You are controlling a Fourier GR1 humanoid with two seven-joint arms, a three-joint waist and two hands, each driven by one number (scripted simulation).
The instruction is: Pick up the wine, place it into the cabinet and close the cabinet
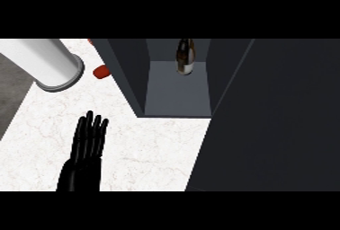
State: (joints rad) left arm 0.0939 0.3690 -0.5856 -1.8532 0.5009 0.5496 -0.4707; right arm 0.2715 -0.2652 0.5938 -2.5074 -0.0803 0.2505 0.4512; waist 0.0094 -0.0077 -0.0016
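L hand [90, 139] open w/ fingers straight, empty, over counter [153, 148]; wine [185, 57] inside cabinet [126, 76].

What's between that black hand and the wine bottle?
Head view: from the left hand, bare counter, then the cabinet side wall before the wine bottle.
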